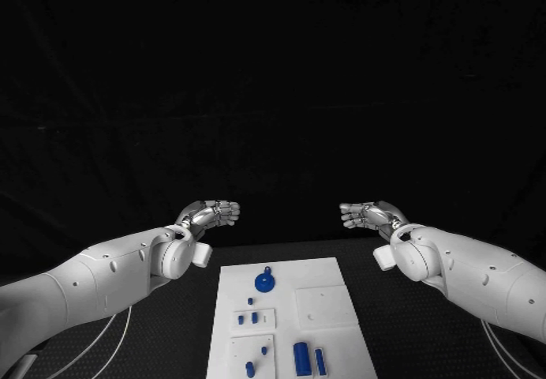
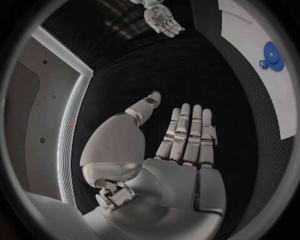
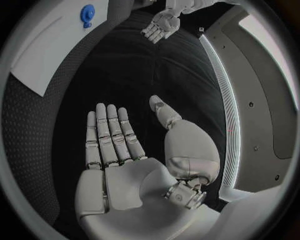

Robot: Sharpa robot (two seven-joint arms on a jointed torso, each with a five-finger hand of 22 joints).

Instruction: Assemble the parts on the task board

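Observation:
The white task board lies in the middle of the table, with a round blue part near its far left and several small blue parts toward its near end. Both hands are raised beyond the board's far edge, facing each other. My left hand is open, fingers straight and empty, as the left wrist view shows. My right hand is likewise open and empty. The board and its round blue part show in the left wrist view and the right wrist view.
Black table surface surrounds the board on both sides. Thin cables run along the table under my left arm.

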